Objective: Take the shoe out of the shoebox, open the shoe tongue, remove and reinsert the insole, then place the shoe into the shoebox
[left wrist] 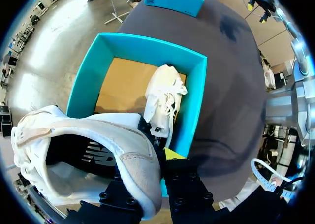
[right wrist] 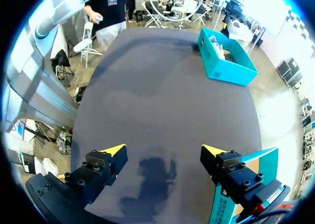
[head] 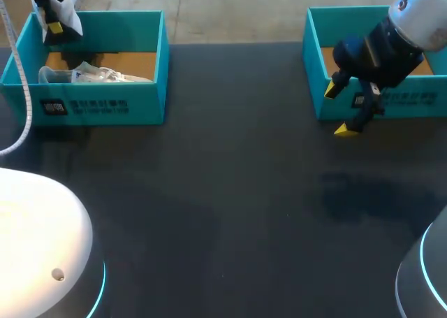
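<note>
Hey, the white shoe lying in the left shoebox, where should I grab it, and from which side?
Likely from straight above, pinching across the upper at the laces. The shoe lies lengthwise along one long wall of the shoebox, so the walls block sideways approaches. The left gripper holds the other shoe.

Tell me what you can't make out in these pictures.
- Left gripper: in the head view it is cut off by the top edge and partly covered by the held shoe.
- Second shoe: in the left wrist view its near end is hidden behind the held shoe.
- Right box: in the head view the right arm covers much of its floor. The right wrist view shows only one corner.
</note>
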{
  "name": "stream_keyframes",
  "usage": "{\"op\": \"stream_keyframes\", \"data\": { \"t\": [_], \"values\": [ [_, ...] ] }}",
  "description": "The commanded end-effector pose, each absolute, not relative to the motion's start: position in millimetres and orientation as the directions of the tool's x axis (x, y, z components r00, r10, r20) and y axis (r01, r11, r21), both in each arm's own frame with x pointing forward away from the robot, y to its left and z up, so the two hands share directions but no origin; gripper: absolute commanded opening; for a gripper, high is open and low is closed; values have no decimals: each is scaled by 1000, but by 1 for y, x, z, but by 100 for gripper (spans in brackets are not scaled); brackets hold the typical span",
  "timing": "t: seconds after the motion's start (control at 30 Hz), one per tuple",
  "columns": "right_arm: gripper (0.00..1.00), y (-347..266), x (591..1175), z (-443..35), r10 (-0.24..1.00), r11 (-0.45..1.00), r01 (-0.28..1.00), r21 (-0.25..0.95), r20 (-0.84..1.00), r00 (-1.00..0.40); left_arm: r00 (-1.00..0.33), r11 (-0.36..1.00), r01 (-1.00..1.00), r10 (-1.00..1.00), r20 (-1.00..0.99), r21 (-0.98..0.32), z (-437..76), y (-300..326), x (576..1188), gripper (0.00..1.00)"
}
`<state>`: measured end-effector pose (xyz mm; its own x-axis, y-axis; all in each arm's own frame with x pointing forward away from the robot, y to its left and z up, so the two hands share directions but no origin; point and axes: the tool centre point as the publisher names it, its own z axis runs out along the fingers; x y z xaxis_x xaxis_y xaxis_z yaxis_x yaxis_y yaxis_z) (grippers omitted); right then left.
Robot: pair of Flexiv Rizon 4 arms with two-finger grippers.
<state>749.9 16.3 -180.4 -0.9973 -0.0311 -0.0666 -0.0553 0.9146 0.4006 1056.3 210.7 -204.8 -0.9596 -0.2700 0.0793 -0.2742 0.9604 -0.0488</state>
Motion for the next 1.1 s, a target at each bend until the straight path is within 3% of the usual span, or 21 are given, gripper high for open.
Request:
{"op": "stream_keyframes", "data": {
  "t": [0.03,0.17,0.27,0.33,1.1],
  "values": [
    [100,17,751,-181,-30,916,-54,398,-65,-997,-960,961,-273,-269,77,-49,-203,211,1055,0],
    [100,17,751,-181,-30,916,-54,398,-65,-997,-975,973,223,222,32,59,-184,207,1054,0],
    [100,17,751,-181,-30,916,-54,398,-65,-997,-822,798,550,570,-11,246,-178,213,1046,0],
    [100,17,751,-181,-30,916,-54,398,-65,-997,-696,674,697,718,5,245,-172,219,1050,0],
    [100,17,751,-181,-30,916,-54,398,-65,-997,-696,674,697,718,5,245,-172,219,1050,0]
  ]
}}
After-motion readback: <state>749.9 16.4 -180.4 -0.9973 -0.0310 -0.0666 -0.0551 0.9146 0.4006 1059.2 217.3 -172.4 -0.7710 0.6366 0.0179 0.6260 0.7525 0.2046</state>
